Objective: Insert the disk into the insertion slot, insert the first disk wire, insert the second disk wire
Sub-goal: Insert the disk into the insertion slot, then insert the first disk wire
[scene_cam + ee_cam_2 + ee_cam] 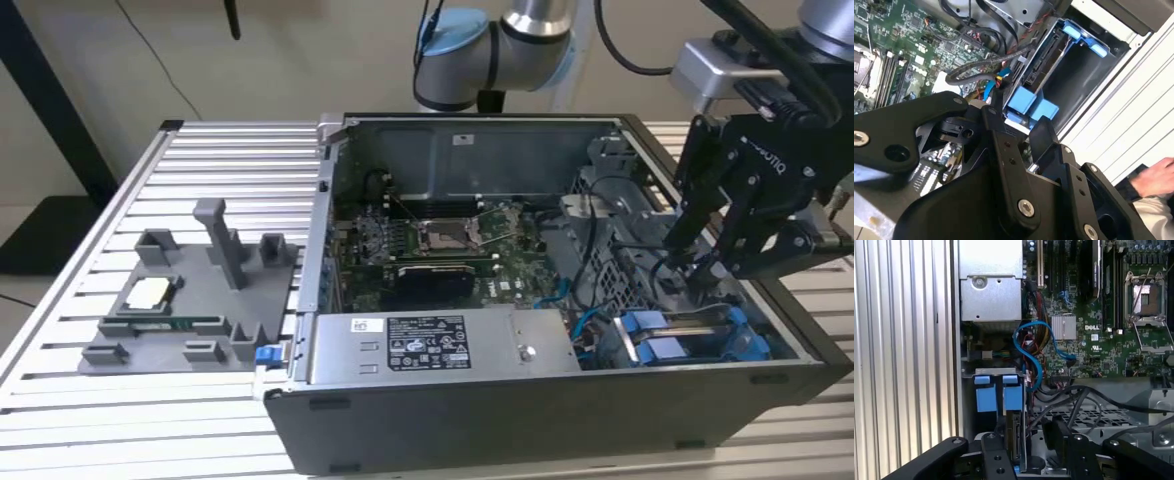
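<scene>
Slatted aluminium table (pixel 227 160) carries an open computer case (pixel 534 420) with a grey parts fixture (pixel 187 300) lying beside it on the exterior view's left. Inside the case lie the motherboard (pixel 441 240) and, against the near wall, a silver labelled power-supply box (pixel 427 345). The disk (pixel 663 348) stands on edge in the drive bay at the case's corner on the exterior view's right, its blue carrier tabs (pixel 1014 399) uppermost. The gripper (pixel 701 268) hangs low over that bay. In the first wrist view its black fingers (pixel 1054 432) stand apart on either side of the disk's edge, and no pad shows as pressed on it. A blue cable (pixel 1029 355) loops beside the bay, and black wires (pixel 1079 400) lie near the fingers. A person's hand (pixel 1154 180) rests outside the case in the second wrist view.
</scene>
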You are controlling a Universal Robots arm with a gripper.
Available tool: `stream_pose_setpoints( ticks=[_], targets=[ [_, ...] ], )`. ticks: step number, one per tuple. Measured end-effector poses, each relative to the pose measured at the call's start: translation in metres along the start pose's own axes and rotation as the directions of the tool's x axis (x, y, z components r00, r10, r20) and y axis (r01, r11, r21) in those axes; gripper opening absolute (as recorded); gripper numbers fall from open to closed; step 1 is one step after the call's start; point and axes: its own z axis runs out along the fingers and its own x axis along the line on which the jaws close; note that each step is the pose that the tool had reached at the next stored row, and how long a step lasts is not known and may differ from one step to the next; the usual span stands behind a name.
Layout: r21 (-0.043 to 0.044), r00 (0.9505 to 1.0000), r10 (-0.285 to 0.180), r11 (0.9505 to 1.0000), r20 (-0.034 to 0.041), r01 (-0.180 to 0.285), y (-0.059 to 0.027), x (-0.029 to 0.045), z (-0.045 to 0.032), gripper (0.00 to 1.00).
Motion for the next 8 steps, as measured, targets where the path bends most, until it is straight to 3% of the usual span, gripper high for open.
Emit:
stream_pose_setpoints(
  ticks=[1,5,8],
  targets=[
    [0.0050,1.0000,-0.001,1.0000,0.0009,0.001,0.0004,-0.0008,0.0001,0.49],
    [0.0430,1.0000,-0.003,0.9991,0.0025,0.003,0.0028,-0.0043,0.0018,0.49],
    [0.0599,1.0000,-0.004,0.9982,0.0030,0.004,0.0066,-0.0087,0.0044,0.49]
  ],
)
